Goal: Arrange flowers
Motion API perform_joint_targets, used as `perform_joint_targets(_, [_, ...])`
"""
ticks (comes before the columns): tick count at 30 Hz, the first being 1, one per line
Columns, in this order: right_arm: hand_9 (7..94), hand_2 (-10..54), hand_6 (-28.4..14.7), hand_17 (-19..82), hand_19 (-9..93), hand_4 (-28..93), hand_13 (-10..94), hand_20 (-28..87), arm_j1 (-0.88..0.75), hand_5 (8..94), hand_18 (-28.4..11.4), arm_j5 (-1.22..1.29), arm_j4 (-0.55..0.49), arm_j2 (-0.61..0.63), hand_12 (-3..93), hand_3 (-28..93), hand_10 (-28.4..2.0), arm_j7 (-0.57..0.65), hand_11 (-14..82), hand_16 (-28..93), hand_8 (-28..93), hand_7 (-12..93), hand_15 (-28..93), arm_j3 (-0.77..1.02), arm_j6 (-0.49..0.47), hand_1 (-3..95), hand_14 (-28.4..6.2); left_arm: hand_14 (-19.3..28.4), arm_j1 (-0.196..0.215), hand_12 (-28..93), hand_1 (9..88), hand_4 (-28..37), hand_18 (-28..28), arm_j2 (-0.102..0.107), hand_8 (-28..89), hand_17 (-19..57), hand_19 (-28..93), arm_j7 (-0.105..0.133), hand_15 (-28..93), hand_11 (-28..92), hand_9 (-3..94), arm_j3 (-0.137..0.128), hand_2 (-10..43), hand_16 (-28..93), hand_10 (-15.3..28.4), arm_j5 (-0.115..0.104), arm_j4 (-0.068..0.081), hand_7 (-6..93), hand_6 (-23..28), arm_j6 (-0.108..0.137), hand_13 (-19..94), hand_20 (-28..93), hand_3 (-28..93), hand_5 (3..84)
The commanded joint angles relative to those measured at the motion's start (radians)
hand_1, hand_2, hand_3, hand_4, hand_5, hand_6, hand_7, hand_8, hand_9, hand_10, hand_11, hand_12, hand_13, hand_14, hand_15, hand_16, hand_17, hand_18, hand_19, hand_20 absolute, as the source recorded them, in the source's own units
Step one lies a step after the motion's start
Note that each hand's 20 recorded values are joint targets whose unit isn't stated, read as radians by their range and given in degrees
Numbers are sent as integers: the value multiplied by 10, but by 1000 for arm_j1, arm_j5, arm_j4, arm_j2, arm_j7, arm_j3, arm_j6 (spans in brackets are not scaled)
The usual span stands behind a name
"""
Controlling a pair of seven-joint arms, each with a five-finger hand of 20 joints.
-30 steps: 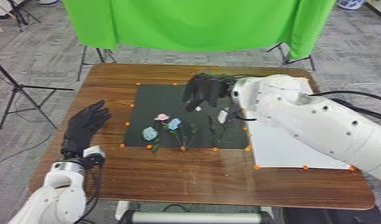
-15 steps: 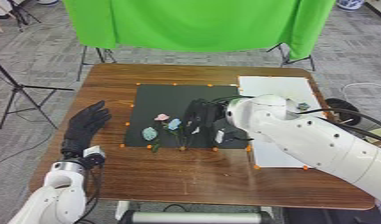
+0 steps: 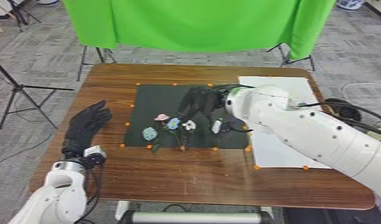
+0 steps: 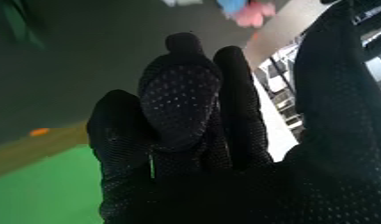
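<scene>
Right hand: your right hand (image 3: 200, 101) is over the black mat (image 3: 154, 101), fingers (image 4: 241, 100) loosely extended, thumb (image 4: 330, 85) apart from them, nothing clamped.
White flower: you have the white flower (image 3: 188, 125) on the mat, near that hand.
Other flowers: you'll see the blue flower (image 3: 173, 123) just beside it, then the pink flower (image 3: 162, 117) and pale green flower (image 3: 150, 133) toward your left.
White sheet: it lies to the mat's right (image 3: 280, 90).
Left hand: yours rests at the table's left (image 3: 87, 124), fingers extended.
</scene>
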Motion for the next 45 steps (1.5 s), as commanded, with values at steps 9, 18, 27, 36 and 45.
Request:
perform_joint_targets(9, [673,-94,22,594,932,-148,871,550,15,535,-146,-162,-124,195,153,722,-126,9,105,322,-113,185,569,153,64,323,-49,168,15,116,207,-283,145,-7,-75,52,101,3,181,168,450,-1,-27,-1,126,3,-3,157,-4,-2,365,158,707,480])
perform_joint_targets(18, [673,-95,20,589,932,-148,865,552,-170,536,-147,-362,-120,313,157,718,-129,101,105,324,-110,179,572,359,161,303,-50,168,18,117,208,-283,145,-9,-75,52,101,0,180,168,451,-2,-27,0,126,6,-5,157,-4,-2,365,158,708,480])
perform_joint_targets(27, [671,-95,18,578,932,-146,858,546,-301,536,-150,-439,-7,337,159,708,-130,188,105,322,-104,173,574,483,128,289,-53,168,24,116,211,-283,145,-13,-75,52,102,0,181,169,452,-3,-27,-1,126,6,-7,158,-4,-3,365,158,709,480])
perform_joint_targets(36, [675,-95,19,575,932,-149,857,539,-336,538,-153,-469,81,336,163,707,-130,245,109,320,-104,174,573,505,65,284,-54,167,19,116,211,-283,145,-12,-75,51,102,-4,181,169,452,-1,-27,-1,126,9,-6,157,-4,-15,364,158,710,481])
perform_joint_targets(45, [682,-95,20,574,932,-150,857,529,-411,539,-153,-457,105,340,165,707,-131,284,115,317,-105,176,572,569,-11,282,-54,168,33,117,214,-283,145,-12,-75,51,101,-9,180,169,452,-7,-29,-1,126,6,-11,157,-4,-13,365,158,710,480])
